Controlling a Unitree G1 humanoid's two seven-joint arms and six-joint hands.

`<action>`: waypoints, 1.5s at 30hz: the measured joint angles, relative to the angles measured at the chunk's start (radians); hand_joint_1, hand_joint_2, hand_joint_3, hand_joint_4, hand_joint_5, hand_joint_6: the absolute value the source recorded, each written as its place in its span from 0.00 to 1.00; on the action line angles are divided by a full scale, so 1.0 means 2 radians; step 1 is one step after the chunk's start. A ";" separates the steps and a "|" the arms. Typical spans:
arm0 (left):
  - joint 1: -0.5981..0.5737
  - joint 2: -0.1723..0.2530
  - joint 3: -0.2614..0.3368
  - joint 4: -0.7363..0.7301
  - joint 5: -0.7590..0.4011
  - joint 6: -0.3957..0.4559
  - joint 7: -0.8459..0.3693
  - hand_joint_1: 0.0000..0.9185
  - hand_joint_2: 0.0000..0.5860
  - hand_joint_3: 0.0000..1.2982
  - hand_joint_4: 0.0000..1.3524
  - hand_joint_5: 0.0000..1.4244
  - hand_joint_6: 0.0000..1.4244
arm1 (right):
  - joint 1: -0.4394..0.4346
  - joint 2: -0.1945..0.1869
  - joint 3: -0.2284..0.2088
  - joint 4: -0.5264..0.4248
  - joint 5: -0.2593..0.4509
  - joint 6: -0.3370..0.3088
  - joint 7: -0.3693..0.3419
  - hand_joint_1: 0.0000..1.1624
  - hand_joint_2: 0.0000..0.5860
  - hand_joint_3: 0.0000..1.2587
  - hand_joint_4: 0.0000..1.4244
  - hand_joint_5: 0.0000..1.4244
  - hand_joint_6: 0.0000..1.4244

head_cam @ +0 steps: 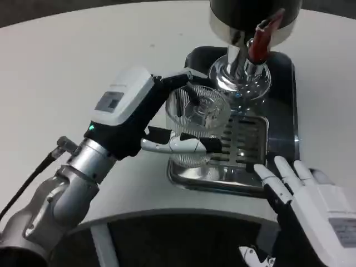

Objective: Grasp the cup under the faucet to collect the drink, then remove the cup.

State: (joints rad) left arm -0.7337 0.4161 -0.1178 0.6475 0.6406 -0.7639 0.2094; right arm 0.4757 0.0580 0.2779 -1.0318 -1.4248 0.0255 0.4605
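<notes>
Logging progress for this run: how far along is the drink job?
Done: the left hand holds the ribbed glass cup. In hand: the cup is over the drip tray, left of the red faucet lever, not yet under the spout. Left: filling and removal. The right hand waits open.

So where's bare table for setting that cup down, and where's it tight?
Bare white table spreads behind the left hand holding the cup. Crowded: the tray, with dispenser, grille and right hand at its near edge.
</notes>
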 measured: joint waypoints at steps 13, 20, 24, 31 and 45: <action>-0.062 -0.013 -0.066 0.084 0.047 0.024 0.097 0.61 0.16 0.76 0.82 0.93 1.00 | 0.021 0.016 -0.079 0.000 0.062 -0.066 -0.007 0.47 0.75 0.10 0.00 0.00 0.02; -0.083 -0.028 -0.095 0.104 0.066 0.037 0.138 0.61 0.16 0.76 0.82 0.93 1.00 | 0.022 0.021 -0.125 0.000 0.090 -0.096 -0.007 0.47 0.75 0.10 0.00 0.00 0.02; -0.090 -0.034 -0.108 0.110 0.074 0.044 0.158 0.60 0.16 0.75 0.81 0.92 1.00 | 0.019 0.022 -0.145 0.000 0.107 -0.112 -0.007 0.47 0.75 0.10 0.00 0.00 0.02; -0.098 -0.038 -0.126 0.117 0.077 0.058 0.180 0.59 0.12 0.64 0.68 0.80 1.00 | 0.019 0.023 -0.181 0.000 0.138 -0.142 -0.007 0.46 0.74 0.10 0.00 0.00 0.02; -0.100 -0.031 -0.135 0.103 0.076 0.084 0.179 0.42 0.16 0.40 0.41 0.56 0.83 | 0.019 0.023 -0.206 0.000 0.160 -0.174 -0.007 0.46 0.74 0.11 0.00 0.00 0.02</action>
State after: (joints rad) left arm -0.9327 0.3535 -0.3876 0.8538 0.7925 -0.5968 0.5679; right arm 0.5146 0.1044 -0.1343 -1.0320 -1.1045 -0.3229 0.4473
